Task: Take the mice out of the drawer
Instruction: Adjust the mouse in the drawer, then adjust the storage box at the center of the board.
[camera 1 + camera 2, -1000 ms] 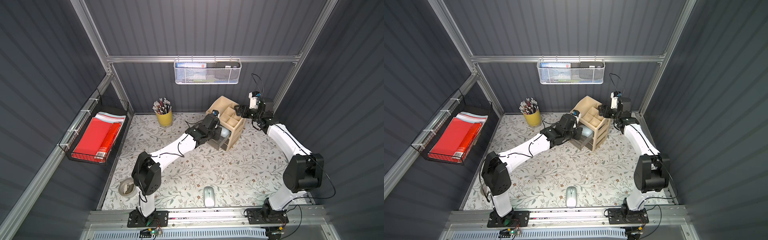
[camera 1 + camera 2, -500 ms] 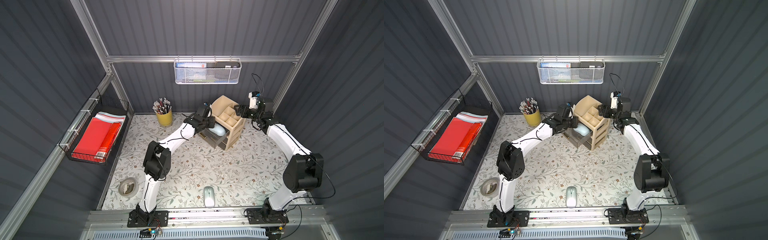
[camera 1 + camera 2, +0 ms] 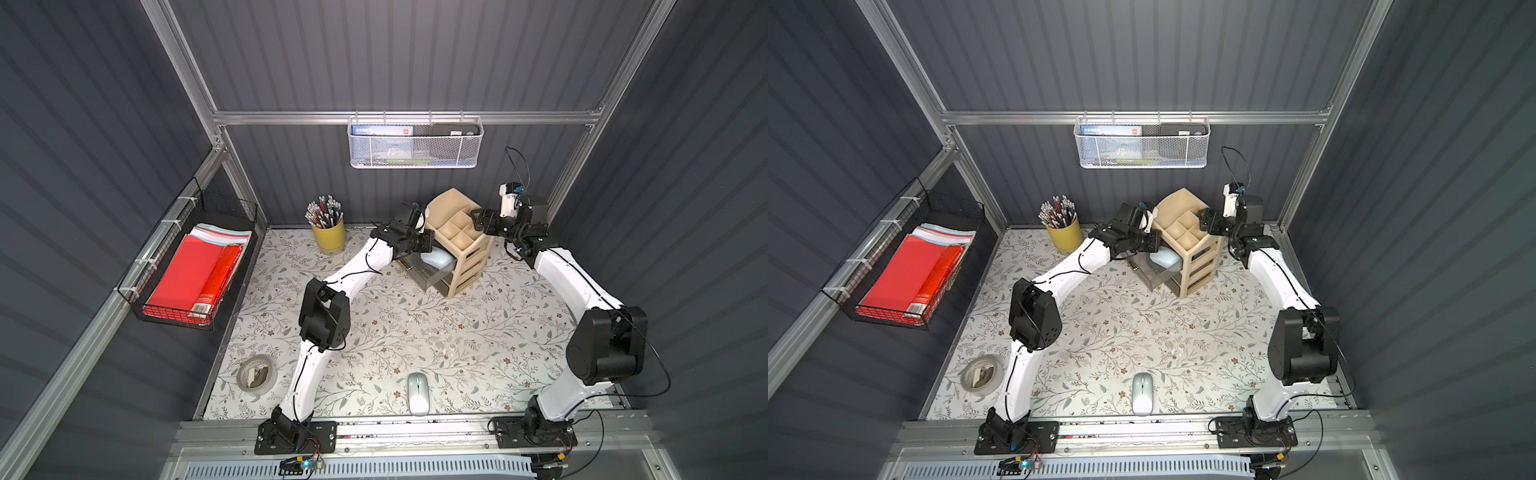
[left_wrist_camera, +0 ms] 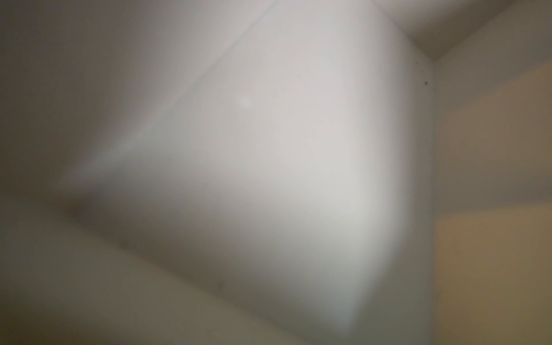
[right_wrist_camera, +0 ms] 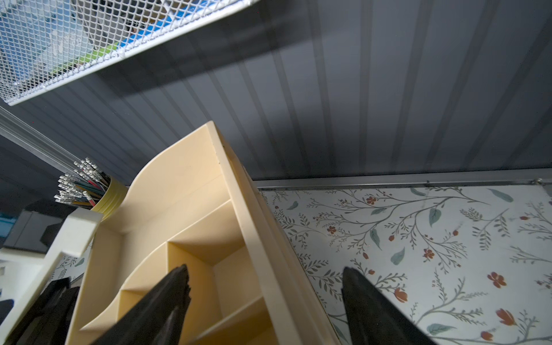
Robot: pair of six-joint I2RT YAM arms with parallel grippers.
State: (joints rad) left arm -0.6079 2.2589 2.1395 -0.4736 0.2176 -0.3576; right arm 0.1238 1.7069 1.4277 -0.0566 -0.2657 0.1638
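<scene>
Blue mouse [image 3: 436, 259] in drawer [image 3: 422, 277], silver mouse [image 3: 417, 394] outside: two; left end effector [image 3: 428, 244] clenched, right end effector [image 5: 265, 268] released.

Glossy silver mouse [image 3: 417, 394], plastic organizer [image 3: 448, 204]

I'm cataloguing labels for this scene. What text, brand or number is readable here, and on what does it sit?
Nothing reads clearly.
Blue box in the white mesh basket: white print and a red logo, too small to read.
Black item beside it: white label, too small.
Red folder: white sticker at its end, blurred.
Silver-white mouse: no mark visible.
</scene>
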